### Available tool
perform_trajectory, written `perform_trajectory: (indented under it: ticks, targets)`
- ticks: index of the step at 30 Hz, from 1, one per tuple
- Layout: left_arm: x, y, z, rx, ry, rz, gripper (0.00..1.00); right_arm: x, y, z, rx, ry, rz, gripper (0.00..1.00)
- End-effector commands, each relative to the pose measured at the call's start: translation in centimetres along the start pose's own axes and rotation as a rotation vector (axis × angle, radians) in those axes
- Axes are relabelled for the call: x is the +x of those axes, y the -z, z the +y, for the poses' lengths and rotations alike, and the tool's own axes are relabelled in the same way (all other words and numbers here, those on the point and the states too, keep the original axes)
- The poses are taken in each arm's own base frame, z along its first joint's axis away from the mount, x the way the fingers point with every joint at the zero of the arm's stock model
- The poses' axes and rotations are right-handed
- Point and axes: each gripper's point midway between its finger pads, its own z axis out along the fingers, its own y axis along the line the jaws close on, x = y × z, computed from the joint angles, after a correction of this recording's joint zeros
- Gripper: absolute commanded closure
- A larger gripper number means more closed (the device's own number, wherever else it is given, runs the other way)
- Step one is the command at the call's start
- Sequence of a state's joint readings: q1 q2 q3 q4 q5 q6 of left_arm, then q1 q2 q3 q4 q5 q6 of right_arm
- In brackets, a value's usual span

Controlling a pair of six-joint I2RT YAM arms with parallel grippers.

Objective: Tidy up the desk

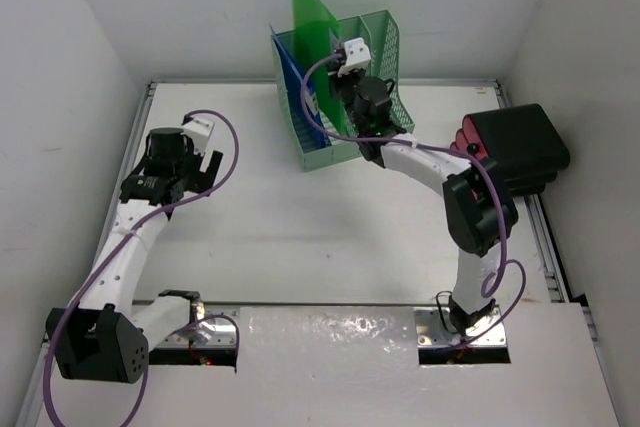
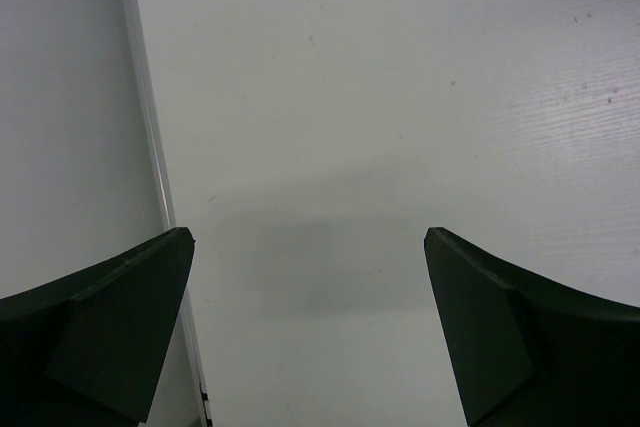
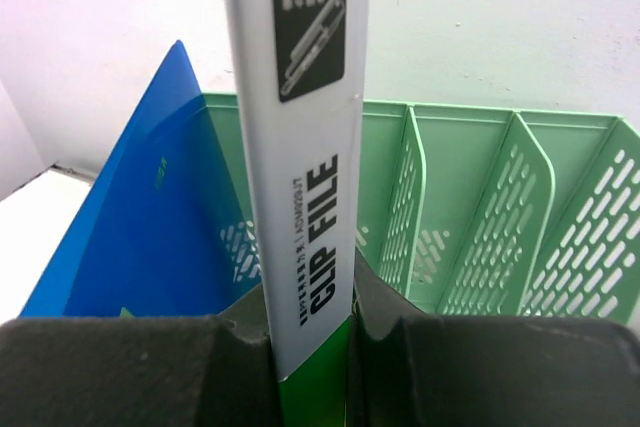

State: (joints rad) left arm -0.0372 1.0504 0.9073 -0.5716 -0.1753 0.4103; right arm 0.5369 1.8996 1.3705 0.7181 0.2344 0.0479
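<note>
The desk (image 1: 300, 237) is a wide white tabletop with silver rails. A mint-green mesh file rack (image 1: 380, 57) stands at its far middle, with a blue folder (image 1: 295, 77) in its left slot. My right gripper (image 1: 350, 97) is shut on a green clip file (image 1: 312, 22) and holds it upright over the rack. In the right wrist view the file's white spine (image 3: 300, 147), printed CLIP FILE, is pinched between the pads, with the rack (image 3: 480, 217) and blue folder (image 3: 150, 217) behind. My left gripper (image 1: 195, 172) is open and empty over the left of the desk (image 2: 380, 127).
A black and red case (image 1: 515, 147) lies at the desk's right edge, beside the right arm's elbow. The left rail (image 2: 150, 127) runs close by the left gripper. White walls close the desk on three sides.
</note>
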Motion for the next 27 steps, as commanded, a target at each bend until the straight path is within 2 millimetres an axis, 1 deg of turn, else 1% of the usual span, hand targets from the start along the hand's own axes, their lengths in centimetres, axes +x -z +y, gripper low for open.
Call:
perform_trajectory:
  ticks: [1,4,5,10,12,15,17,18,19,20,21,23,27]
  targets:
    - [-1.0,0.1,0.8,-0.023,0.014,-0.041,0.01,-3.2,-1.2,-1.7,0.055,0.009,-0.12,1.0]
    - [-0.7,0.1,0.8,-0.025,0.009,-0.035,0.01,-1.6,-0.3,-1.9,0.062,0.009,-0.116,1.0]
    - [-0.5,0.0,0.8,-0.025,0.008,-0.031,0.0,-0.8,0.0,-2.2,0.075,0.011,-0.11,1.0]
    - [-0.3,-0.1,0.8,-0.025,0.002,-0.027,0.0,1.9,0.0,-2.5,0.072,0.06,-0.094,1.0]
    - [-0.3,-0.1,0.8,-0.023,0.002,-0.028,0.0,3.4,-0.1,-2.3,0.056,0.06,-0.064,1.0]
    - [-0.2,0.0,0.8,-0.024,0.003,-0.026,0.0,4.9,0.3,-2.1,0.041,0.065,-0.047,1.0]
    - [-0.1,-0.1,0.8,-0.024,0.0,-0.024,0.0,6.6,1.2,-2.4,0.055,0.071,-0.009,1.0]
    - [0.0,-0.1,0.7,-0.024,0.0,-0.022,0.01,6.4,1.2,-2.6,0.065,0.072,-0.014,1.0]
    - [0.0,-0.1,0.8,-0.025,0.0,-0.022,0.0,7.2,1.9,-2.8,0.071,0.082,-0.002,1.0]
    - [0.0,0.0,0.8,-0.026,-0.001,-0.023,0.0,7.3,2.2,-3.1,0.085,0.097,0.0,1.0]
    - [0.0,0.0,0.8,-0.025,-0.001,-0.022,0.01,7.2,2.6,-3.9,0.119,0.104,-0.001,1.0]
    - [0.0,0.0,0.8,-0.024,0.0,-0.022,0.01,7.9,3.7,-4.5,0.148,0.119,0.014,1.0]
    - [-0.1,-0.1,0.6,-0.017,0.001,-0.026,0.0,7.7,5.1,-5.1,0.171,0.112,0.006,1.0]
